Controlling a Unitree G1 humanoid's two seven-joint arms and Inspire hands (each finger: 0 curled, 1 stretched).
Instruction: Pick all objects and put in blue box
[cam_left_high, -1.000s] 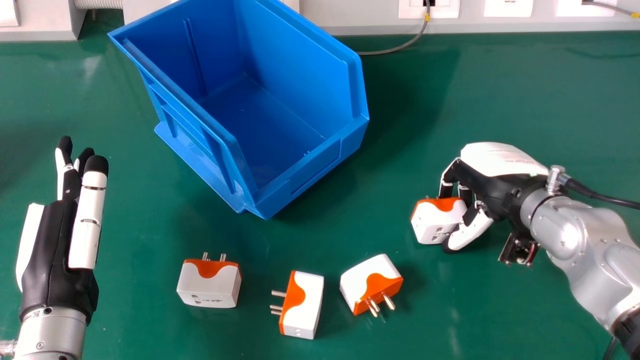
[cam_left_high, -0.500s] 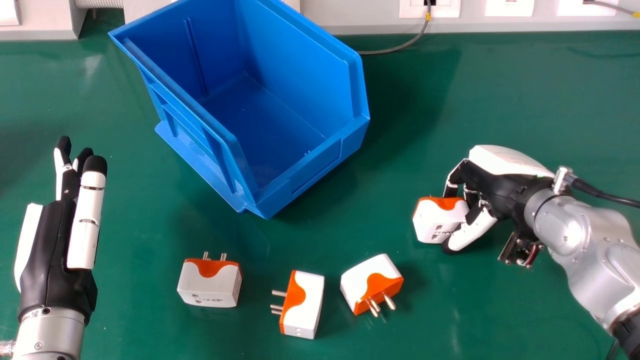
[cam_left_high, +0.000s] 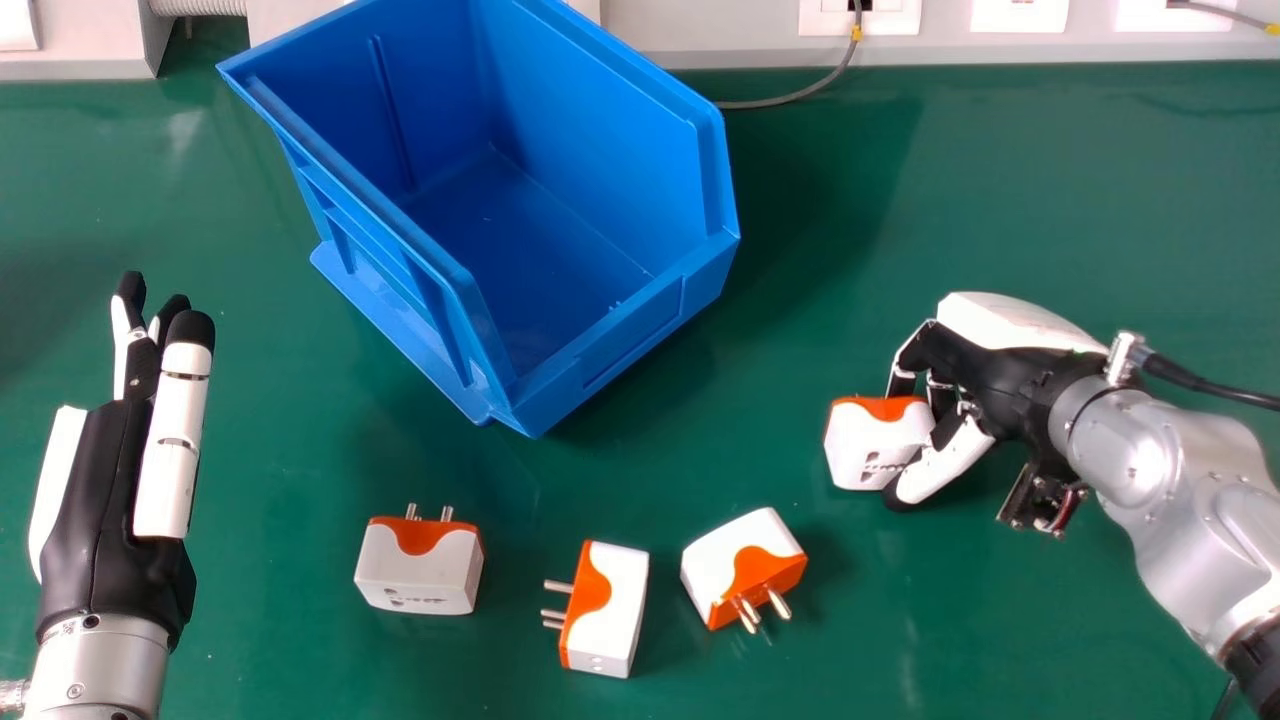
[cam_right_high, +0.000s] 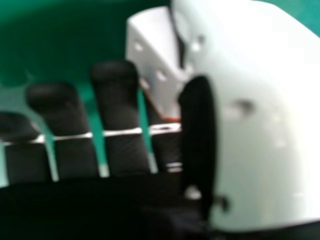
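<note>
My right hand (cam_left_high: 1000, 385) is at the right of the head view, its fingers and thumb curled round a white and orange plug adapter (cam_left_high: 872, 445). In the right hand view the same adapter (cam_right_high: 157, 57) sits between the fingers and thumb of my right hand (cam_right_high: 117, 102). Three more adapters lie on the table: one (cam_left_high: 420, 568) with pins pointing away, one (cam_left_high: 612, 608) with pins to the left, one (cam_left_high: 735, 570) with pins toward the front. Behind them stands the blue box (cam_left_high: 625, 325), its inside bare. My left hand (cam_left_high: 115, 490) stays at the left, fingers straight.
Along the back of the green table (cam_left_high: 1000, 190) runs a pale panel with sockets (cam_left_high: 1018, 15). A grey cable (cam_left_high: 800, 93) drops from it to the table behind the box. A black cable (cam_left_high: 1205, 385) trails from my right wrist.
Over the last second my right hand has shifted slightly to the right, and the adapter it holds has moved a little the same way. My left hand has kept practically still.
</note>
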